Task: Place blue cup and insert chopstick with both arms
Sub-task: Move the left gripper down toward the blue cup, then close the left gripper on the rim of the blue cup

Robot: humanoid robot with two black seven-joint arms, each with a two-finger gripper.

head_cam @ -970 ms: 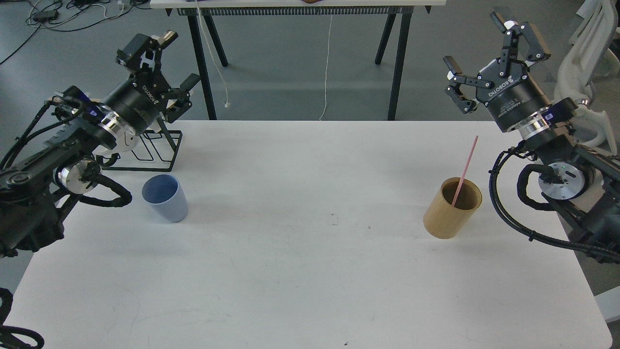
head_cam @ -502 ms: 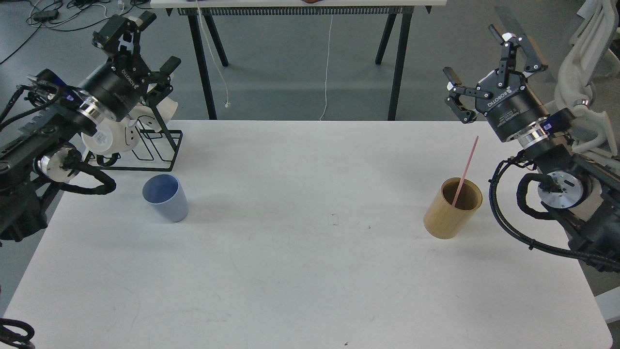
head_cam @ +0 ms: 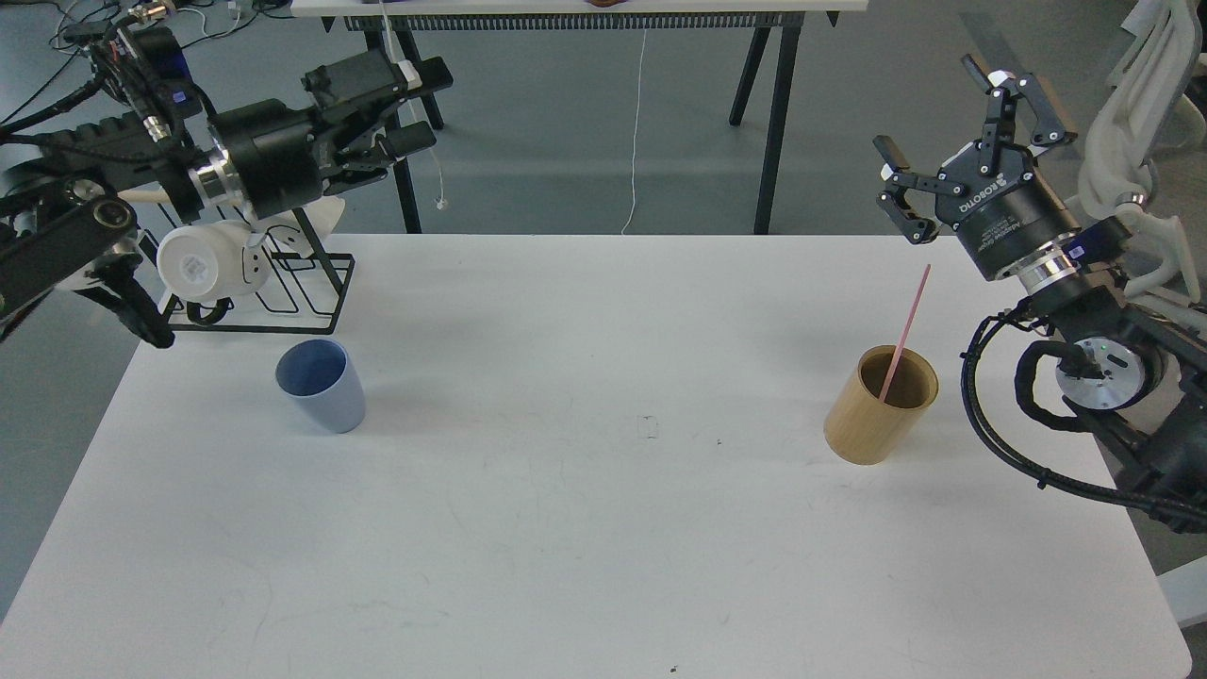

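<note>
Well, nothing is in hand yet. The blue cup (head_cam: pixel 321 385) stands upright on the left side of the white counter (head_cam: pixel 603 547), just in front of the black wire rack (head_cam: pixel 292 292) with a white mug (head_cam: pixel 203 267) hanging on it. Over on the right, the pink chopstick (head_cam: pixel 907 327) leans inside the tan wooden cylinder (head_cam: pixel 881 405), its top poking out well above the rim. So by my read the whole job is ahead: cup to be picked up and set in place, chopstick to be lifted out and dropped into it.

Now the arms. The left arm comes in high from the left edge, forearm roughly level, with the left tool (head_cam: pixel 405 104) pointing right, up above the rack and well apart from the cup. Its fingers look spread, nothing between them. The right arm rises from the lower right, wrist tilted up and away. The right tool (head_cam: pixel 971 123) hangs beyond the counter's far edge, above and behind the chopstick's tip but not touching it, fingers splayed wide and empty.

Both tools need to come down a good way before any grasp.
</note>
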